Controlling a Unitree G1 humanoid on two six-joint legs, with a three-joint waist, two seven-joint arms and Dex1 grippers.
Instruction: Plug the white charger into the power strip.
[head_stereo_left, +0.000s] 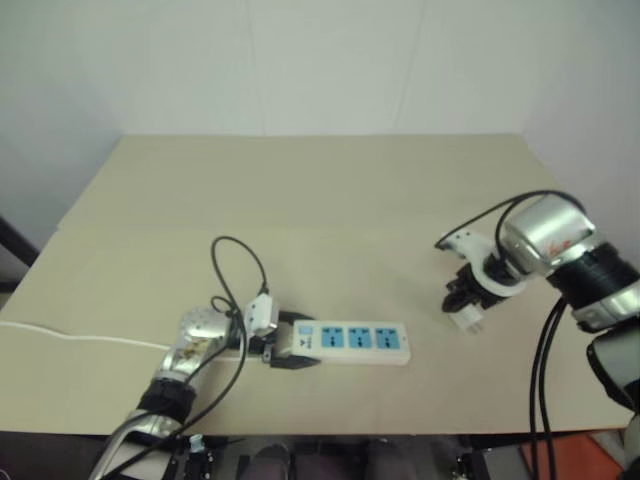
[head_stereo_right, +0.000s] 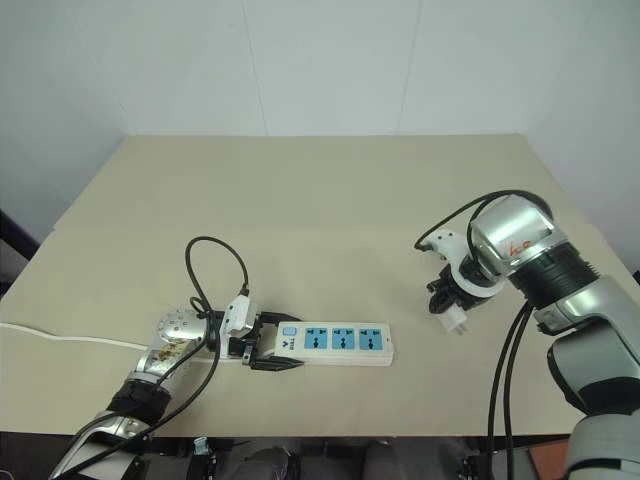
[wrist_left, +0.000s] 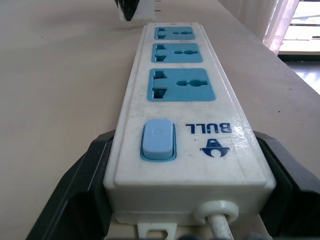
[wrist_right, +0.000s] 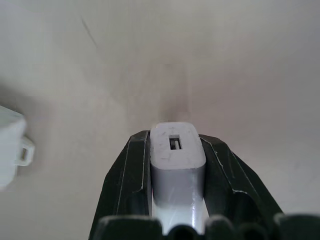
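Pinching the small, light, rigid white plastic charger (wrist_right: 177, 150) by its smooth flat sides, my right end effector (head_stereo_right: 452, 308) holds it at right of the frame.

Black fingers (wrist_right: 127, 185) hide both flanks of the white charger (wrist_right: 177, 150); its prongs stay out of sight, the power strip's (wrist_left: 185, 100) end cropped at frame edge.

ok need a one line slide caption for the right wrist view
Right gripper shut on the white charger, its USB port facing the camera, held above the beige table.
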